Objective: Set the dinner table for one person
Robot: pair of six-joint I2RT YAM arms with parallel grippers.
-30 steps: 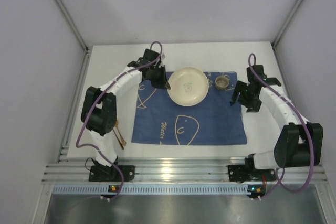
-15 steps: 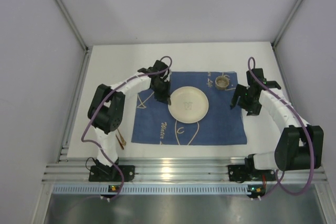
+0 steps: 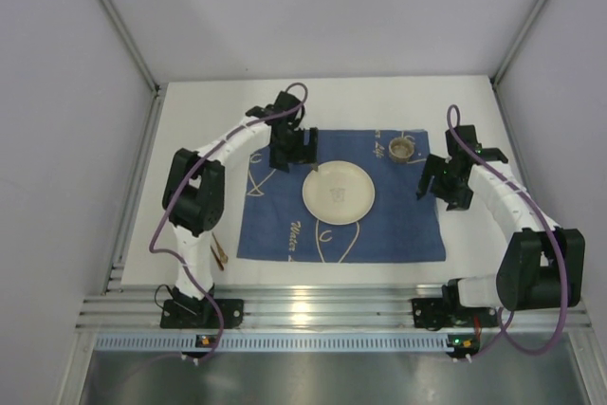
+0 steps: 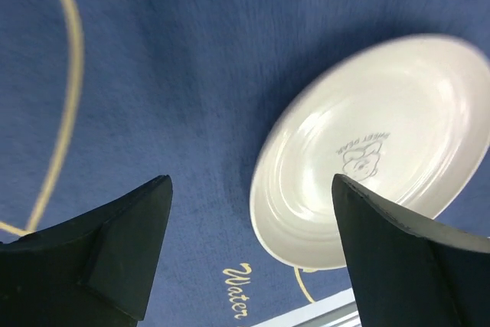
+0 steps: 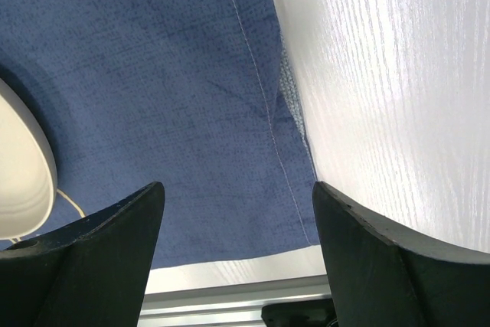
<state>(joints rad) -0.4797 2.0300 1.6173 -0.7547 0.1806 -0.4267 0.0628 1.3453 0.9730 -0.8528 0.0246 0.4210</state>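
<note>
The left claw point(image 3: 296, 160) hangs with its fingers spread wide and nothing between them; in its own wrist view point(image 4: 249, 181) the two dark fingertips point(image 4: 138, 220) stand well apart, clear of the cloth below. Just beside this claw, on the side toward the other arm and a little nearer the bases, a round white plate point(image 3: 339, 193) lies flat on a blue placemat point(image 3: 398, 225) with pale line drawings; from the wrist the plate point(image 4: 375, 151) shows a small printed mark at its middle and sits under the claw's right finger, apart from it. The right claw point(image 3: 436, 182) is also spread and holds nothing point(image 5: 237, 189); under it runs the stitched edge of the placemat point(image 5: 153, 74), with the rim of the plate at one finger's side. Beyond this claw, toward the far edge, a small brownish cup point(image 3: 402, 148) stands on the corner of the cloth. The dinner table point(image 3: 209, 111) lies beneath both claws and carries everything, its white grained top point(image 5: 398, 74) showing bare beside the right claw's other finger.
</note>
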